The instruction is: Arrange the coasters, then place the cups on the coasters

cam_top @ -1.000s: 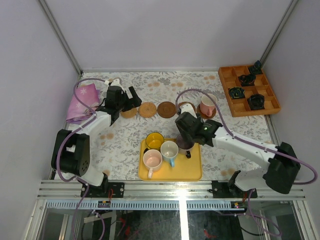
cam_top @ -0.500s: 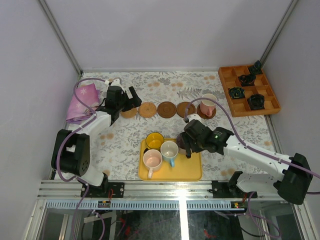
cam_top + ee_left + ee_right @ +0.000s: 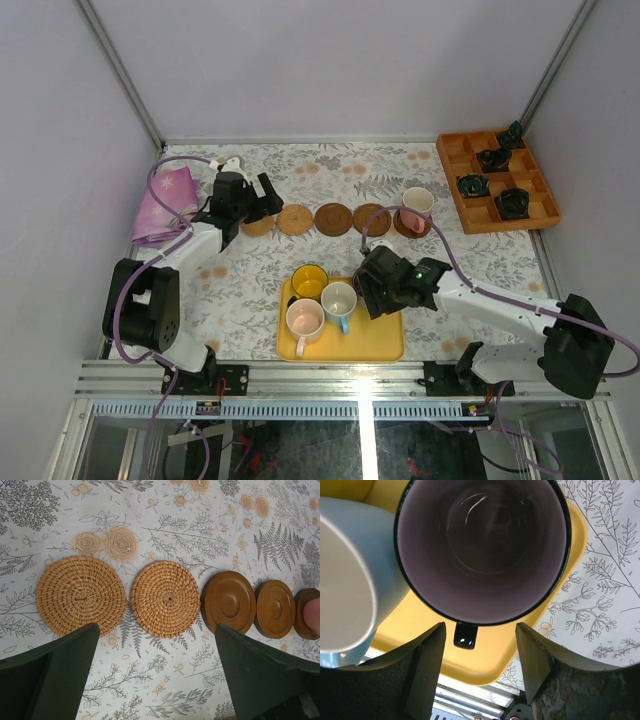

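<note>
Coaster step looked done: five in a line on the far part of the table (image 3: 250, 290), two woven coasters (image 3: 165, 599) at the left end and dark wooden coasters (image 3: 228, 601) after them. The salmon cup (image 3: 416, 204) stood on the rightmost coaster (image 3: 299, 615); the other four coasters were bare. Cup placing was the step in hand. The left gripper (image 3: 156, 625) hung over the woven pair, jaws spread wide, holding nothing. The right gripper (image 3: 480, 630) was low over the yellow tray (image 3: 385, 340), looking straight down into the purple cup (image 3: 482, 550). Its jaws stood apart on either side of the cup's black handle (image 3: 465, 635), with tray showing in both gaps, so no grip yet. The white-and-blue cup (image 3: 338, 299) sat just beside the purple one; the yellow cup (image 3: 309, 281) and pale pink cup (image 3: 304, 318) were also on the tray. My reading: next comes pinching that small handle squarely, lifting straight up to clear the neighbour, then carrying to the free wooden coaster nearest the salmon cup and setting down centred.
</note>
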Controlling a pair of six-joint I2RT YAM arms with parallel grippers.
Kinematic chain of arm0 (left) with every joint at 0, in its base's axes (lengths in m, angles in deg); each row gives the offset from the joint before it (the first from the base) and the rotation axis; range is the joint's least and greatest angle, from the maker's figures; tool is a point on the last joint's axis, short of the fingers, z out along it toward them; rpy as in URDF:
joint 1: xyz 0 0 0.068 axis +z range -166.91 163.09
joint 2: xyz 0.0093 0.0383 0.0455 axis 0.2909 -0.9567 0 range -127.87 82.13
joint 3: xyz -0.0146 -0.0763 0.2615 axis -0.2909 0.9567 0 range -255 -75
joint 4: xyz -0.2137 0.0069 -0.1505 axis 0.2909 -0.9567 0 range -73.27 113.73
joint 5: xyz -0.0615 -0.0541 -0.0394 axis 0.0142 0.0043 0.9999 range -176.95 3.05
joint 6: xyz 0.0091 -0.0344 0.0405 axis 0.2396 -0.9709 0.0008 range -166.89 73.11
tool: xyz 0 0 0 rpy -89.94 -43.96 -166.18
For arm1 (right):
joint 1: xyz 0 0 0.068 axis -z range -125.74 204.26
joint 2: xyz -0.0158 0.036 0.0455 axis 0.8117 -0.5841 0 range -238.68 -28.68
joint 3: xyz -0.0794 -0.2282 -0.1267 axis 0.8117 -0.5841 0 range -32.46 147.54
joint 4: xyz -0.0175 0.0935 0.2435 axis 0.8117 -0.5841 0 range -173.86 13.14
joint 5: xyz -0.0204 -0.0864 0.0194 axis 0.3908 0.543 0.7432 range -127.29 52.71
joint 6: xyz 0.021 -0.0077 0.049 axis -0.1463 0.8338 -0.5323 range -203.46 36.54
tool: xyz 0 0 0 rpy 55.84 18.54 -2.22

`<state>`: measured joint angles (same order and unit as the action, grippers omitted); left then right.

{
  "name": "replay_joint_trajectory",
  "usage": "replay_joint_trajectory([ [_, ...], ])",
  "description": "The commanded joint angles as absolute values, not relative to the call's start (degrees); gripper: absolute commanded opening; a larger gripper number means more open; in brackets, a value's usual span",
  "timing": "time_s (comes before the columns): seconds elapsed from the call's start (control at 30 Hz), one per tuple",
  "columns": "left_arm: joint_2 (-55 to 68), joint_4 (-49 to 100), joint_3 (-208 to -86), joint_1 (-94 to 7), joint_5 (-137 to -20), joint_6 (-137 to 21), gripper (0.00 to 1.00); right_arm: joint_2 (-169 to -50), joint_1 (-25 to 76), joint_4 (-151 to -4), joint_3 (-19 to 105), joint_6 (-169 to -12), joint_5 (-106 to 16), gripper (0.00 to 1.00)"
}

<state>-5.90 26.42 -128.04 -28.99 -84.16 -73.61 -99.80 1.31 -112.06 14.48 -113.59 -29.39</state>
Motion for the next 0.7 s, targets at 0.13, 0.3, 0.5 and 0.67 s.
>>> replay_joint_trajectory([
  [0.13, -6.0, 26.1, -128.9, -29.3, -84.6, -72.5, 1.0, -103.1, 0.7, -108.1, 15.0, -112.7, -29.1, 0.58],
  [0.3, -5.9, 26.0, -128.9, -29.3, -84.9, -72.4, 1.0, -104.9, 0.7, -108.0, 15.4, -112.8, -28.0, 0.47],
  [0.5, -5.7, 25.7, -128.8, -29.3, -85.3, -72.1, 1.0, -105.8, 0.7, -109.2, 15.0, -113.7, -26.3, 0.14],
  [0.67, -5.8, 25.8, -128.8, -29.4, -85.4, -72.0, 1.0, -104.0, 0.7, -110.0, 15.3, -113.6, -25.2, 0.0],
])
